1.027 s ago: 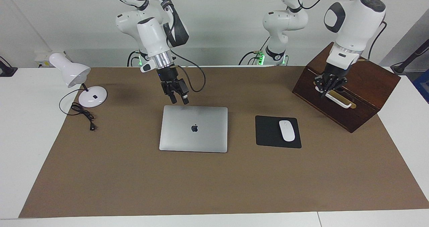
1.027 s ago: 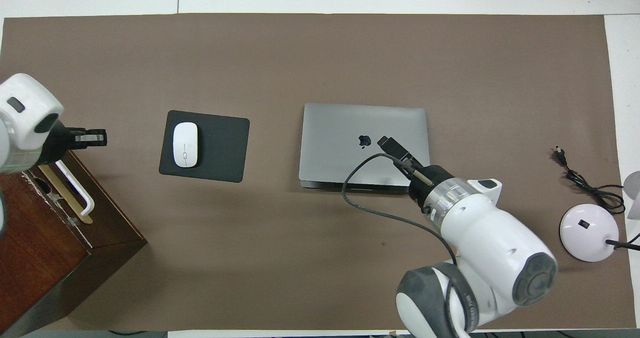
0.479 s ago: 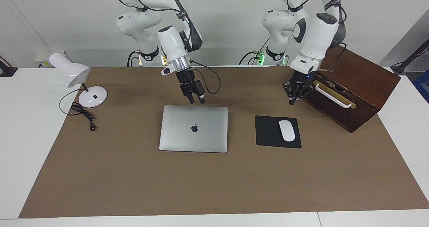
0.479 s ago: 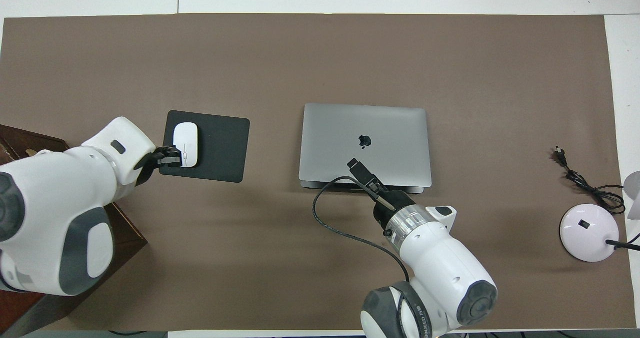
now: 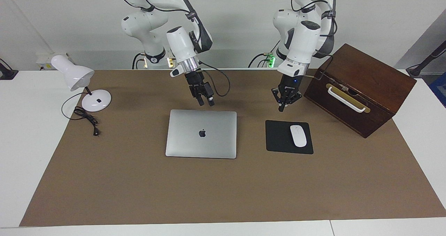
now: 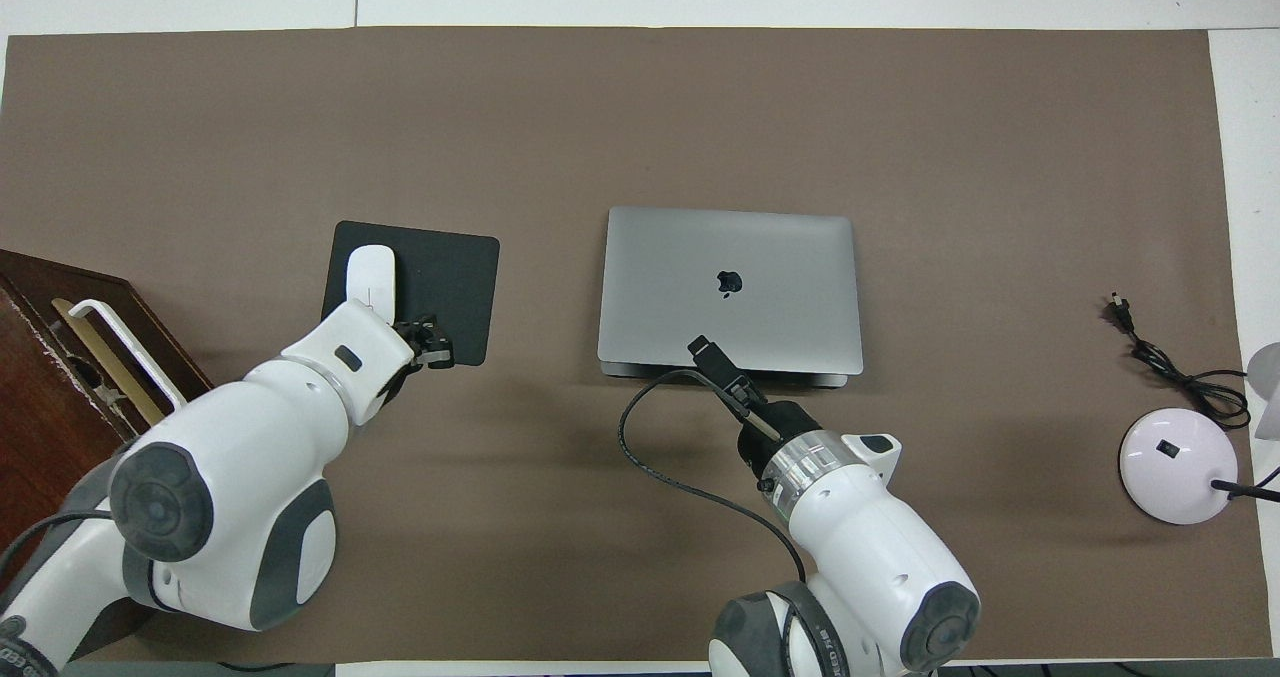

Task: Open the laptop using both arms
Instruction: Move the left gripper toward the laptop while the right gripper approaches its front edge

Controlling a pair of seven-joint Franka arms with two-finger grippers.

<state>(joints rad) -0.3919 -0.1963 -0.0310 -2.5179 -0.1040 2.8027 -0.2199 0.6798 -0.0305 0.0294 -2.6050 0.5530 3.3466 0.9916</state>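
Two-handed job: hovering right gripper (image 5: 205, 103), spread, over laptop (image 5: 201, 138) lying shut mid-frame; keeping left gripper (image 5: 281, 107), shut and empty, near pad (image 5: 278, 138). Judging laptop stiff, slick, thin: favouring lip beneath right gripper, pinning base.

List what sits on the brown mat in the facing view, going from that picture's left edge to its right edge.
desk lamp → laptop → mouse pad → mouse → wooden box

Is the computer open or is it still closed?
Closed. The laptop lies flat on the brown mat, lid down with the apple logo facing up; no screen or keys show.
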